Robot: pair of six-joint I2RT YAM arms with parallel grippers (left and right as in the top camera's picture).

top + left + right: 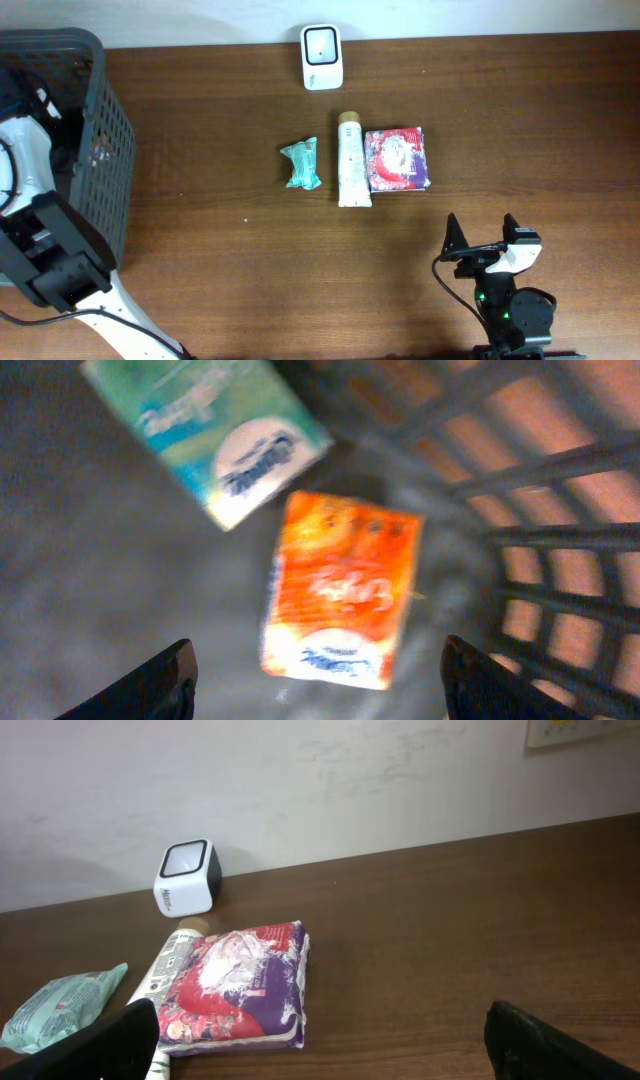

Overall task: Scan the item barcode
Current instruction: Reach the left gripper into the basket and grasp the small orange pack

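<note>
inside basket (pixel 570 536), orange packet (pixel 340 600) lying flat; print blurred

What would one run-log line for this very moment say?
left gripper: open, over orange flat packet inside dark slatted basket | right gripper: open, empty | white box scanner: no item presented

A white scanner (pixel 321 56) with a black window is shown on a dark brown wood-grain table (pixel 200 260). Before the scanner, a white tube (pixel 352 165) with a tan cap is flanked by a mint-green packet (pixel 301 165) and a red-and-purple packet (pixel 397 160). Far left of the scanner, an orange pack (pixel 340 590) and a teal-and-white pack (pixel 205 430) are held in a dark grey lattice basket (pixel 105 150).
</note>
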